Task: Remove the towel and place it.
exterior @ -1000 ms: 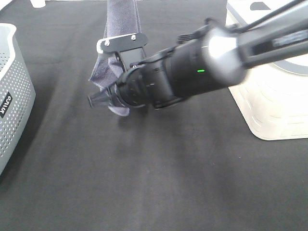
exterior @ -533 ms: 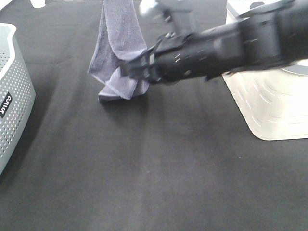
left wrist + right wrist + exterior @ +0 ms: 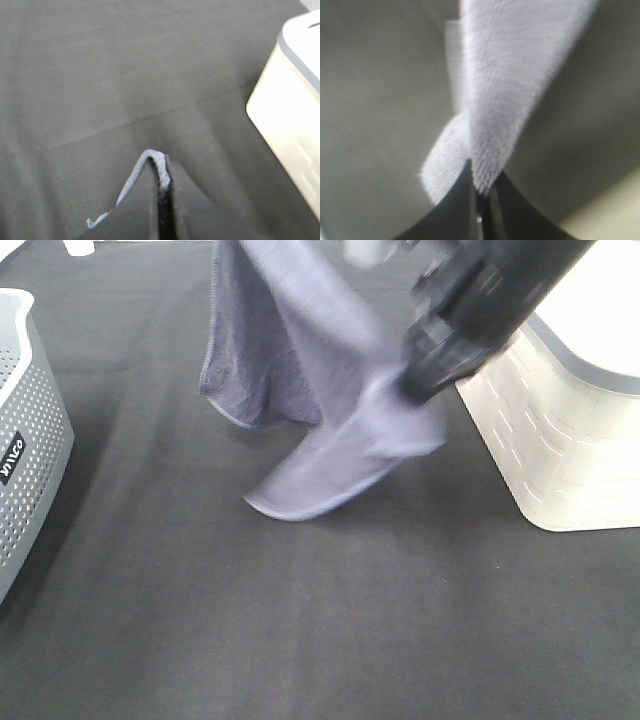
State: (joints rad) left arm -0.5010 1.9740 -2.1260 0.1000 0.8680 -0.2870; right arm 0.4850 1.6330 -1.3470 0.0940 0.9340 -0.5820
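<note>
The grey-lavender towel (image 3: 300, 370) hangs from above the top edge of the exterior high view, and its lower end is drawn out to the right just above the black table. My right gripper (image 3: 415, 390), blurred, is shut on the towel's lower right part next to the cream bin. The right wrist view shows its jaws closed on a fold of the towel (image 3: 495, 100). My left gripper (image 3: 162, 187) is shut on a thin edge of the towel (image 3: 150, 162), high above the table. It is out of the exterior high view.
A cream bin (image 3: 575, 440) with a grey rim stands at the right, close to my right arm; it also shows in the left wrist view (image 3: 295, 115). A grey perforated basket (image 3: 25, 420) stands at the left edge. Black cloth (image 3: 320, 620) covers the table.
My right arm has swung from the middle to the right and upward, pulling the towel's lower end with it. The towel has spread from a bunched hang into a wide drape.
</note>
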